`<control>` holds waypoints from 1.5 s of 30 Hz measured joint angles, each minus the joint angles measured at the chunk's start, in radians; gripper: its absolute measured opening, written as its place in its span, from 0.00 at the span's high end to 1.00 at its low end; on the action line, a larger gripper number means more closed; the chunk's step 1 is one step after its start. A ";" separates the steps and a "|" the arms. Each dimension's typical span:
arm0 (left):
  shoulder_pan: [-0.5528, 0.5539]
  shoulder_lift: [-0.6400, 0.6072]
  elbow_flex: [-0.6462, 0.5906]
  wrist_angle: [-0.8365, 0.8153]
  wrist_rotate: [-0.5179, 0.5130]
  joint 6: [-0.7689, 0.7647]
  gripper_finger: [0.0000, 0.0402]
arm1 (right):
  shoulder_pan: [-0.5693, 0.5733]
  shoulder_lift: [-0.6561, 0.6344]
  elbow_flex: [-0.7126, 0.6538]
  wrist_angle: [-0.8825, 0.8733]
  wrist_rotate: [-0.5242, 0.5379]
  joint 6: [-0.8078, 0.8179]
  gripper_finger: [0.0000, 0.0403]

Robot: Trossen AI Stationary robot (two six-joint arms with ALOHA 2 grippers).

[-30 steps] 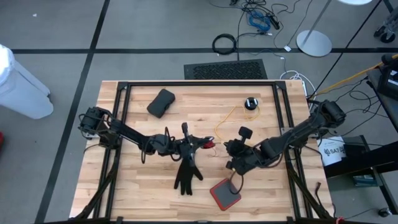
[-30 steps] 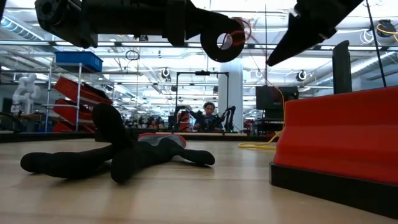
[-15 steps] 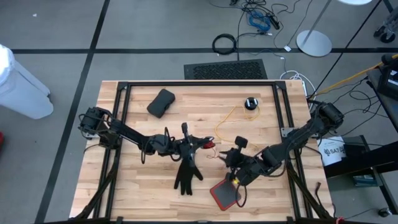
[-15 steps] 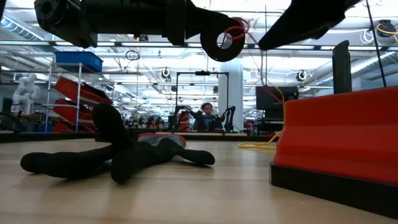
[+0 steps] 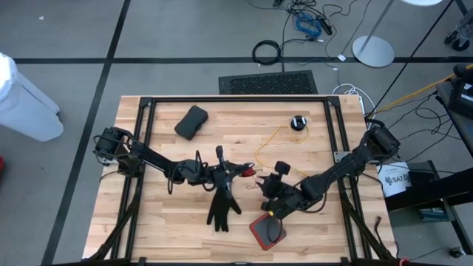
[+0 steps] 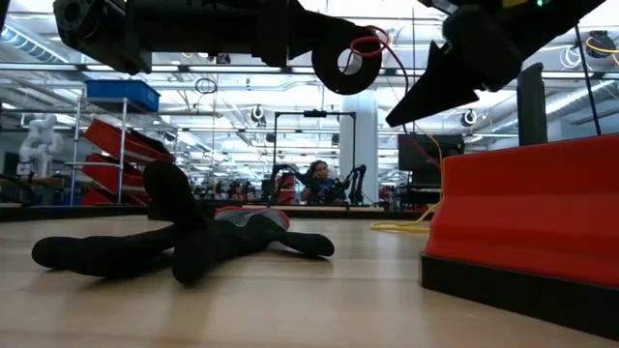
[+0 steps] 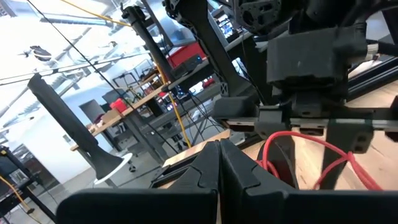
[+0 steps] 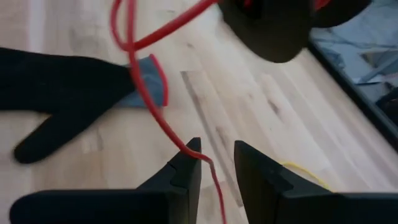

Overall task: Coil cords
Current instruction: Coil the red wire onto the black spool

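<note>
Above the counter (image 5: pixel 177 214), the left gripper (image 5: pixel 242 172) pinched a red cord (image 8: pixel 155 112) with pressed fingers; the right gripper (image 5: pixel 266 203) fingers (slightly spread) straddled it, beside the yellow cord (image 5: pixel 270 140).

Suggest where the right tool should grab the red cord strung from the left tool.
Grip the single straight run of the red cord, below the loops bunched at the left tool. Close crosswise on it from where the right tool sits: its open fingers straddle that strand, which hangs off the table with no loops in the way.
</note>
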 joint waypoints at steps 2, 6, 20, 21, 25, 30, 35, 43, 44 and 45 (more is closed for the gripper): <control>0.000 0.000 0.000 0.000 0.000 0.000 1.00 | 0.002 0.001 0.000 -0.001 0.027 0.001 0.80; 0.000 0.000 0.000 0.000 0.001 0.000 1.00 | 0.016 0.000 0.000 0.000 0.047 0.001 0.84; 0.000 0.000 0.001 0.000 0.002 -0.001 1.00 | 0.049 0.000 0.000 -0.002 0.060 -0.005 0.92; 0.000 0.000 0.001 0.000 0.002 -0.001 1.00 | 0.054 0.000 0.000 -0.003 0.069 -0.006 0.93; 0.000 0.000 0.001 0.000 0.002 -0.001 1.00 | 0.068 0.000 0.000 -0.006 0.093 -0.011 0.98; 0.000 0.000 0.001 0.000 0.002 -0.022 1.00 | 0.058 0.000 0.000 -0.003 0.100 -0.014 0.99; 0.000 0.000 0.001 0.009 0.010 -0.026 1.00 | 0.046 0.007 0.002 -0.037 0.100 0.006 1.00; 0.001 0.000 0.003 0.071 0.069 -0.079 1.00 | 0.035 0.061 -0.007 -0.259 0.100 0.230 1.00; 0.001 0.000 0.003 0.087 0.075 -0.080 1.00 | 0.035 0.064 -0.017 -0.257 0.100 0.242 1.00; 0.001 0.000 0.003 0.100 0.078 -0.087 1.00 | 0.035 0.065 -0.030 -0.254 0.100 0.254 1.00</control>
